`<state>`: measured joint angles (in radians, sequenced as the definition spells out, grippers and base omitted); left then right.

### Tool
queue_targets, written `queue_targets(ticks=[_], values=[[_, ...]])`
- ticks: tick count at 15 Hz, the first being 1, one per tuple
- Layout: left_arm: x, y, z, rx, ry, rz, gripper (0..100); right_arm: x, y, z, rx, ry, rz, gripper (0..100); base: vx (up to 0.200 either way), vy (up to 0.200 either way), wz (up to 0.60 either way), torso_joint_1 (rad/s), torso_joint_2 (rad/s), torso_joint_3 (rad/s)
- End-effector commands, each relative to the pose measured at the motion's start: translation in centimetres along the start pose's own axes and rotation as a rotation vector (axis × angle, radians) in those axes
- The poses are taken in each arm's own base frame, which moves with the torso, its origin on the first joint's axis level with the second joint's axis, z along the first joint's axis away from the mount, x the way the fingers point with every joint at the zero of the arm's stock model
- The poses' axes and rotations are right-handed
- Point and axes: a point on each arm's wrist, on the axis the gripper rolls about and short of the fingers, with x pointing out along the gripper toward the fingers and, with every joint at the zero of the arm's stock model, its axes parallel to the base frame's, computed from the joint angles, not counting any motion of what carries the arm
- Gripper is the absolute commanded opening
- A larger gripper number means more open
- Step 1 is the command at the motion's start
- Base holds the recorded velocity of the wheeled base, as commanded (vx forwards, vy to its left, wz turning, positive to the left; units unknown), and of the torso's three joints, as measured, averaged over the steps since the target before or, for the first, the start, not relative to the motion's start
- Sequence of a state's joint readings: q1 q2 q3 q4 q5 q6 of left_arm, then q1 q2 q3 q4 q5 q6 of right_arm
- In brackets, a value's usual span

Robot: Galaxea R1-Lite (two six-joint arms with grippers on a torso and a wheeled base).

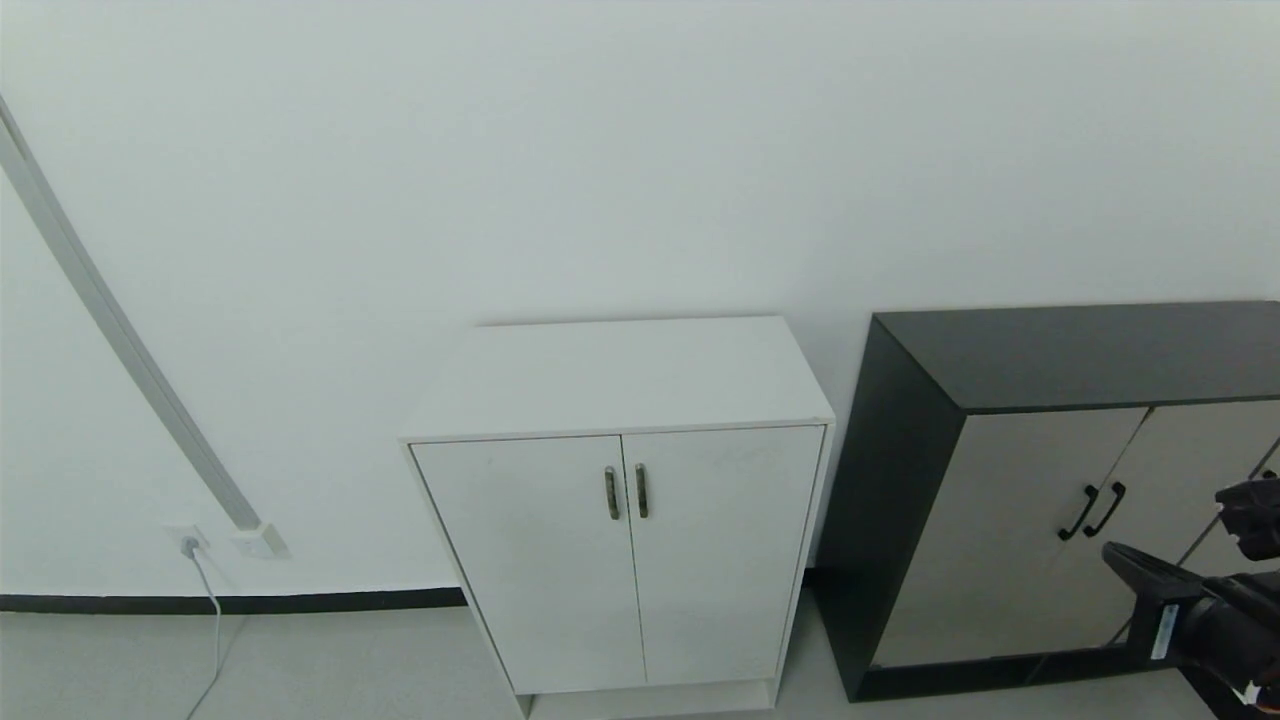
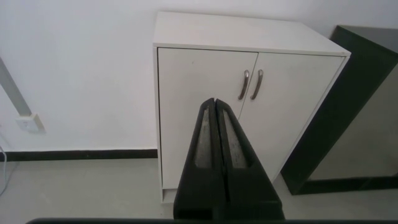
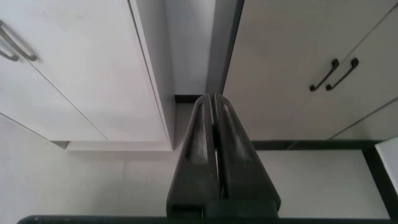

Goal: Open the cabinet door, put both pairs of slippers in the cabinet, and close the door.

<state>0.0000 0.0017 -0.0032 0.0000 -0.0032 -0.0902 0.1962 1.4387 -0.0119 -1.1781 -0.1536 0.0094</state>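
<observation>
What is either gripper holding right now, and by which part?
Nothing is held. The left gripper and the right gripper each have their fingers shut together on nothing, both clear of the white cabinet.

The right gripper (image 3: pixel 216 102), fingers (image 3: pixel 202 134) pressed together, hangs over the floor (image 3: pixel 93 180), facing the gap between the white cabinet (image 3: pixel 81 68) and the dark cabinet (image 3: pixel 292 68).
</observation>
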Motion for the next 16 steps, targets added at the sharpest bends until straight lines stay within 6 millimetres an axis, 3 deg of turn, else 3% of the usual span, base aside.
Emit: queue_targets(ticks=[1,8,16], values=[[0.0,0.0,0.0,0.000,0.000,0.000,0,-1.7,-0.5,0.3,0.012,-0.027,-0.006,0,0.000,0.000,0.00,0.000,0.00,0.000],[0.0,0.0,0.0,0.000,0.000,0.000,0,-6.2,-1.0,-0.9,0.002,0.045,0.056,0,0.000,0.000,0.00,0.000,0.00,0.000],[0.0,0.0,0.0,0.000,0.000,0.000,0,-9.7,-1.3,-3.2,-0.005,0.128,0.127,0,0.000,0.000,0.00,0.000,0.00,0.000]])
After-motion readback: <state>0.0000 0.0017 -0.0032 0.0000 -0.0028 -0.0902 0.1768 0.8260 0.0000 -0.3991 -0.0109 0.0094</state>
